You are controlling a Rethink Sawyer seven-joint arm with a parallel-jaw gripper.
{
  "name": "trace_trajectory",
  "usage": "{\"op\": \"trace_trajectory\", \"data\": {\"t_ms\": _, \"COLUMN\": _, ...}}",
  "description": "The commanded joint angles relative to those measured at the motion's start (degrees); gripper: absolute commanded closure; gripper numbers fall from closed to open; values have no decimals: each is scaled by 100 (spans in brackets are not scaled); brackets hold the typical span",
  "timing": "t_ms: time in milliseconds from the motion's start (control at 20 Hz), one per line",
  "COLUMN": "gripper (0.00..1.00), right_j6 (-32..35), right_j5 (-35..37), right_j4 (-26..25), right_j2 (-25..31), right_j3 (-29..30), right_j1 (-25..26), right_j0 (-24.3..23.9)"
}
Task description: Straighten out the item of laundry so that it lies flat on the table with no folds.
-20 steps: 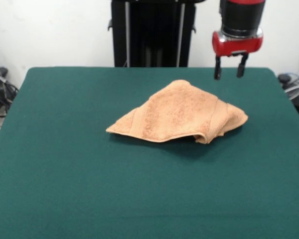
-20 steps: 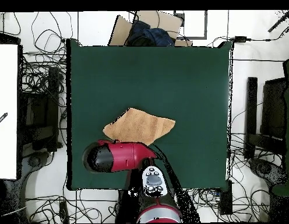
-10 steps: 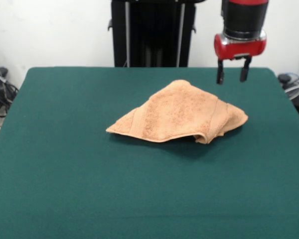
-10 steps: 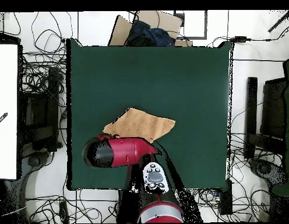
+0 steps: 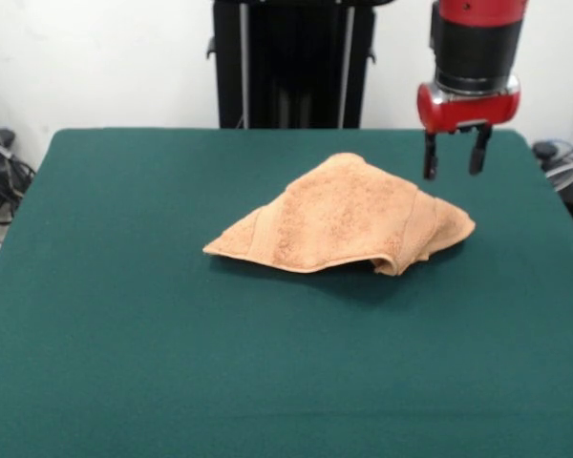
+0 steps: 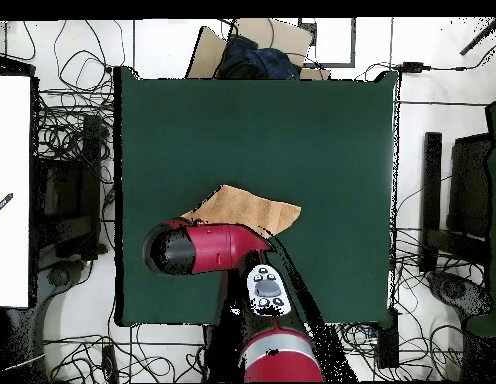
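The peach-tan towel (image 5: 349, 218) lies folded into a rough triangle on the dark green table (image 5: 124, 315), a little right of centre in the front view, with a doubled-over lump at its right corner. My gripper (image 5: 455, 172) hangs open and empty just above and behind that right corner, not touching the cloth. In the overhead view the towel (image 6: 254, 210) shows above the red arm (image 6: 207, 248), which covers its lower left part; the gripper is hidden under the arm there.
The black pedestal (image 5: 291, 62) stands behind the table's far edge. Cables and equipment (image 6: 67, 180) lie on the floor round the table. A cardboard piece with dark cloth (image 6: 247, 55) sits beyond the table's top edge in the overhead view.
My gripper has moved right and down in the front view, closer to the towel's right corner. The towel has not moved.
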Motion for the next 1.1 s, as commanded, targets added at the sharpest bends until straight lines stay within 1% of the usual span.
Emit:
{"op": "trace_trajectory", "data": {"t_ms": 50, "gripper": 0, "right_j6": 105, "right_j5": 664, "right_j4": -392, "right_j2": 128, "right_j3": -293, "right_j1": 321, "right_j0": 55}}
{"op": "trace_trajectory", "data": {"t_ms": 150, "gripper": 0, "right_j6": 142, "right_j5": 570, "right_j4": -446, "right_j2": 47, "right_j3": -354, "right_j1": 587, "right_j0": 38}}
{"op": "trace_trajectory", "data": {"t_ms": 250, "gripper": 0, "right_j6": 156, "right_j5": 526, "right_j4": -474, "right_j2": 40, "right_j3": -391, "right_j1": 713, "right_j0": 7}}
{"op": "trace_trajectory", "data": {"t_ms": 600, "gripper": 0, "right_j6": 264, "right_j5": 533, "right_j4": -491, "right_j2": -33, "right_j3": -378, "right_j1": 718, "right_j0": 74}}
{"op": "trace_trajectory", "data": {"t_ms": 750, "gripper": 0, "right_j6": 382, "right_j5": 325, "right_j4": -659, "right_j2": -349, "right_j3": -587, "right_j1": 1010, "right_j0": 242}}
{"op": "trace_trajectory", "data": {"t_ms": 850, "gripper": 0, "right_j6": 413, "right_j5": 222, "right_j4": -710, "right_j2": -408, "right_j3": -710, "right_j1": 1271, "right_j0": 248}}
{"op": "trace_trajectory", "data": {"t_ms": 1100, "gripper": 0, "right_j6": 460, "right_j5": 101, "right_j4": -713, "right_j2": -366, "right_j3": -727, "right_j1": 1395, "right_j0": 225}}
